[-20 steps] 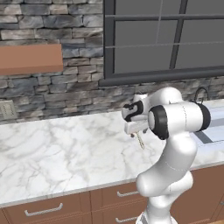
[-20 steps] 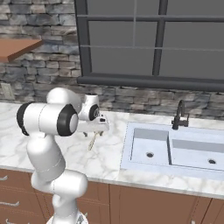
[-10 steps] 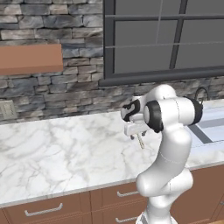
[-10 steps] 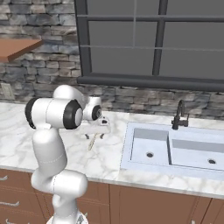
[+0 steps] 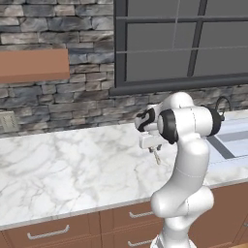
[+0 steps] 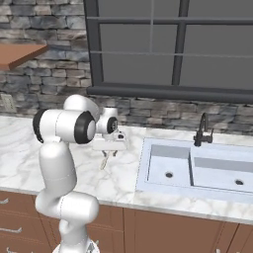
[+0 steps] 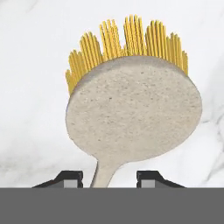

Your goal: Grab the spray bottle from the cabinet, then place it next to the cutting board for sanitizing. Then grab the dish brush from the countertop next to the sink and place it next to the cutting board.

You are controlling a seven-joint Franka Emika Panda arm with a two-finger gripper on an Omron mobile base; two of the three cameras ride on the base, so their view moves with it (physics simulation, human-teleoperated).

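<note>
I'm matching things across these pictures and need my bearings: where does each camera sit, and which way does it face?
Left base view: behind the arm, to its left, looking forward and down at the countertop; arm at right.
Right base view: behind, to its right, facing the sink; arm at left.
Hand view: on the hand, looking along the gripper at the dish brush.
Both base views share the brush.

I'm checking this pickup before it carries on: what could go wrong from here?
1. In the hand view the hand has its fingertips either side of the dish brush's thin neck with gaps showing; the grip may miss or slip.
2. The wide head sits beyond the fingertips, so the brush could pivot when lifted.
3. It lies close to the sink; a drop could roll in.
</note>
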